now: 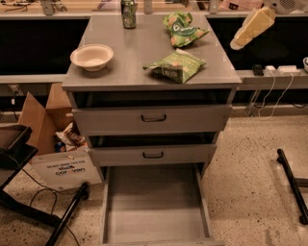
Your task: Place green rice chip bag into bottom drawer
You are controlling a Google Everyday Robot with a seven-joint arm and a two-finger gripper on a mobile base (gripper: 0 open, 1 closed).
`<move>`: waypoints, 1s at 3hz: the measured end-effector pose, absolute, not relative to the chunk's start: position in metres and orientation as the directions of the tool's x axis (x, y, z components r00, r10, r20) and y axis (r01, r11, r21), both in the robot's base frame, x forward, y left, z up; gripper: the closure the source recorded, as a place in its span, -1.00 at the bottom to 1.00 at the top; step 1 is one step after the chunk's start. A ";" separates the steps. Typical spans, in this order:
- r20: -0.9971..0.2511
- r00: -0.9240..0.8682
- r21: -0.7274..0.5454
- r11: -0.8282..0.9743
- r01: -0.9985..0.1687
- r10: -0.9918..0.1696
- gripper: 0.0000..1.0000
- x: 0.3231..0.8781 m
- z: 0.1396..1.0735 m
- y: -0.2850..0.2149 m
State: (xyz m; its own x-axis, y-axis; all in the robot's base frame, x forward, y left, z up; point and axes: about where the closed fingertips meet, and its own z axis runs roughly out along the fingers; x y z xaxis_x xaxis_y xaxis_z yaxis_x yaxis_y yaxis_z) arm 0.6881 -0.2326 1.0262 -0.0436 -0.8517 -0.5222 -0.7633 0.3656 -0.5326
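The green rice chip bag (183, 29) is bright green and wrinkly and lies at the back right of the grey cabinet top (144, 53). The bottom drawer (154, 206) is pulled out at floor level, and its long flat tray holds nothing. My gripper (249, 28) shows as a cream-coloured piece at the top right. It hangs in the air to the right of the bag, just past the cabinet's right edge, and holds nothing that I can see.
A paler olive-green bag (175, 66) lies nearer the front of the top. A white bowl (91, 56) sits at the left and a can (128, 7) at the back. Two closed drawer fronts (153, 118) sit above the open drawer. A cardboard box (43, 120) stands at the left.
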 end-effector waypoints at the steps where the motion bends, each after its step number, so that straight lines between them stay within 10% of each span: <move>1: -0.539 -0.003 -0.555 0.358 -0.751 -0.842 -1.00 0.706 1.024 -0.231; 3: -0.587 0.093 -0.592 0.348 -0.727 -0.805 -1.00 0.810 0.984 -0.193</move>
